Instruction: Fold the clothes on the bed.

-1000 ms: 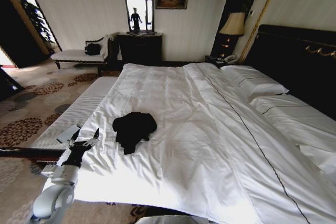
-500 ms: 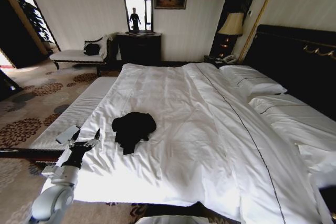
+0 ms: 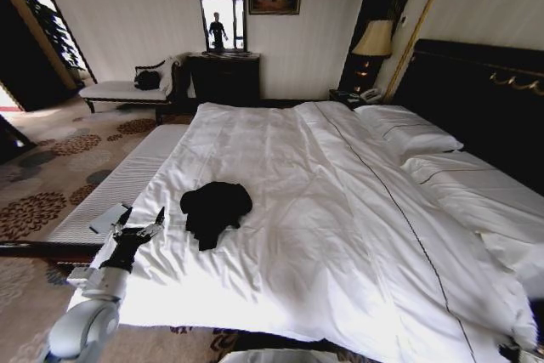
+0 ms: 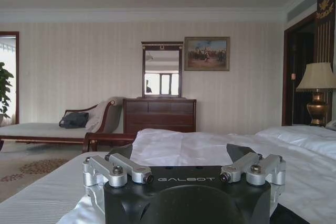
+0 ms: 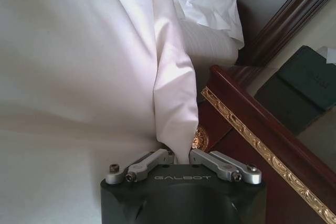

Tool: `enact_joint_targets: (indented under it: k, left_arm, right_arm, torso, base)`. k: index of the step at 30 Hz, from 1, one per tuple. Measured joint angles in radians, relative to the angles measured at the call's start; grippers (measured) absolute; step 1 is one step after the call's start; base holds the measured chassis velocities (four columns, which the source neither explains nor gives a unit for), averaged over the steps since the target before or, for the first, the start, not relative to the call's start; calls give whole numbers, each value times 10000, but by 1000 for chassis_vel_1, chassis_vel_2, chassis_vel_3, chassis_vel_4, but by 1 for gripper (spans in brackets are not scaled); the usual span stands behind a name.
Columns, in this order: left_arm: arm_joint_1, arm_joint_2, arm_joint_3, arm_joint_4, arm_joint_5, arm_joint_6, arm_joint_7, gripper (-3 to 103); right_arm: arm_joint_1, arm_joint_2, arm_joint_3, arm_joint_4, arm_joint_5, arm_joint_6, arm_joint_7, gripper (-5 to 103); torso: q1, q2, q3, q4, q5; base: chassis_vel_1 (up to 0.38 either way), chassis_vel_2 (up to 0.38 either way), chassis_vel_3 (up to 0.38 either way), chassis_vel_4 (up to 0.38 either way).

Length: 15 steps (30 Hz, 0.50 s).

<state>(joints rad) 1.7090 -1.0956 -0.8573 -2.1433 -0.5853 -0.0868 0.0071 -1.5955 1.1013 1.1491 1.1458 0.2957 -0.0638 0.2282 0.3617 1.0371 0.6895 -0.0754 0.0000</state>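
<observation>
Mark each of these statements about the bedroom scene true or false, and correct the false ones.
1. The clothes lie spread flat and smooth on the bed. False: they sit in a crumpled heap on the white duvet.
2. The left gripper is beside the clothes without touching them. True.
3. The left gripper's fingers are open. True.
4. The right gripper holds the clothes. False: its fingers are pinched on a fold of white bedding at the bed's edge.
5. A lamp stands beside the headboard. True.
6. The clothes lie on the pillows. False: they lie near the foot of the bed.
</observation>
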Motion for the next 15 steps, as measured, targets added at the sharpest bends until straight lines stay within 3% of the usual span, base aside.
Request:
enact_joint_targets:
  k: [15]
  left_arm:
    - [37,-16,10,-12,39,-3,0,100]
  right_arm:
    - [-79,809,-322,-140,-698,41,58,1]
  torso:
    - [-1,0,-1,-7,-3]
  base:
    - [0,0,0,0]
